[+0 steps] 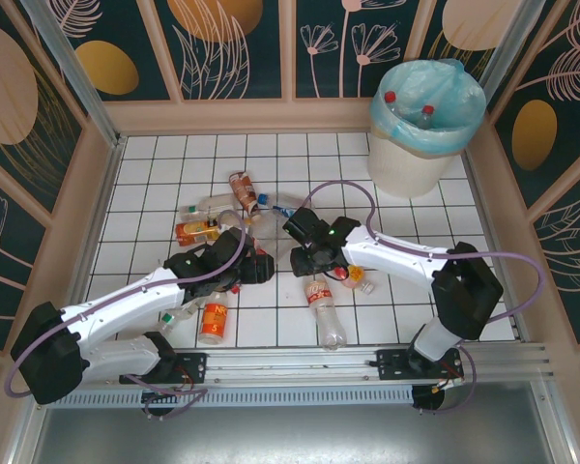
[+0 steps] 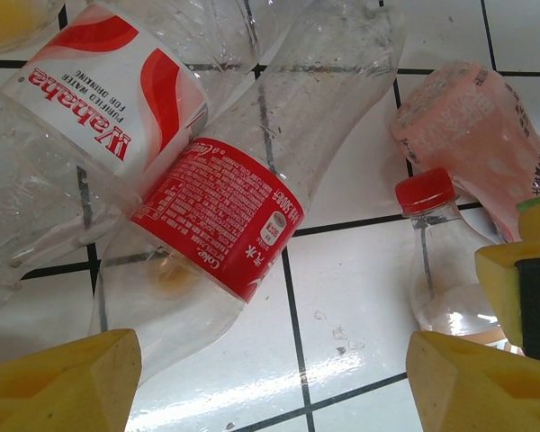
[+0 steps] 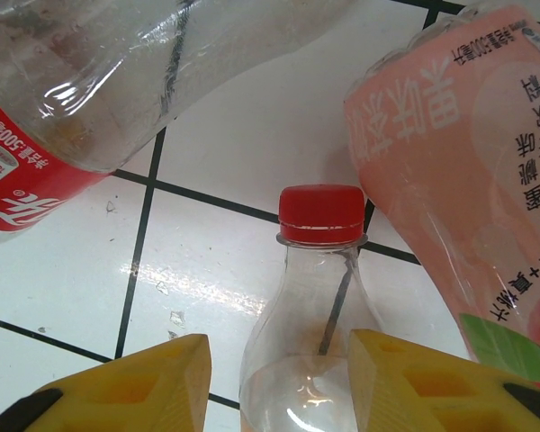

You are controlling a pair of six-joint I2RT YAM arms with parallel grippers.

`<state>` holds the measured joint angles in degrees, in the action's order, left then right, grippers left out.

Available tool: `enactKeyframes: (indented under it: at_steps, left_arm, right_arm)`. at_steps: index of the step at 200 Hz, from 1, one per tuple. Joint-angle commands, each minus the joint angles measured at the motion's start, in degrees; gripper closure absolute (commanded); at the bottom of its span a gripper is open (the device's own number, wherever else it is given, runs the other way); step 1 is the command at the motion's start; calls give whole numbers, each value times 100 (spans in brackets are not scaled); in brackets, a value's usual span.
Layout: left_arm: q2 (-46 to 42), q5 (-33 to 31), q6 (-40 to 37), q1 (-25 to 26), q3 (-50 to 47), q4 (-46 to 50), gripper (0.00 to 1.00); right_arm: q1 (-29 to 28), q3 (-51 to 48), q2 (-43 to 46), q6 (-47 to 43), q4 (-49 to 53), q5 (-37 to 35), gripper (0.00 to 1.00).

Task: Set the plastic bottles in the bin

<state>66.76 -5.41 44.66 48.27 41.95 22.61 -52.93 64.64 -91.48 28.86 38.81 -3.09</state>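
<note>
Straddling the red-capped bottle with yellow fingers either side, seemingly for pickup, the right gripper may not yet grip it, while the left gripper hangs wide near the Coke-labelled bottle, well short of the bin

white tiled table ringed by floral-patterned walls

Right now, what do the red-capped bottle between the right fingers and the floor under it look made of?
Red-capped bottle: thin clear glossy plastic, tile lines showing through it; cap opaque ribbed plastic. Floor: likely glazed white tile or laminate, shiny glare, dark grid lines.
</note>
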Motion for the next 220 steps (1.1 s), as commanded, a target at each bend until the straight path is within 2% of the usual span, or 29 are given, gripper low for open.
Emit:
enactKeyframes:
  at_steps: [1,175,220]
  left_arm:
    - [-84,-123,-28,-31,1,101,22]
    - [-396,-188,113,-29,-310,108,22]
    - [-415,-342,180,-30,-268,92,22]
  right_arm:
    - [23,-13,-76,-56,-35,36,55]
    - [97,-171,-339,32,-140,196,54]
    - [107,217,-544,-106,-26,-46,54]
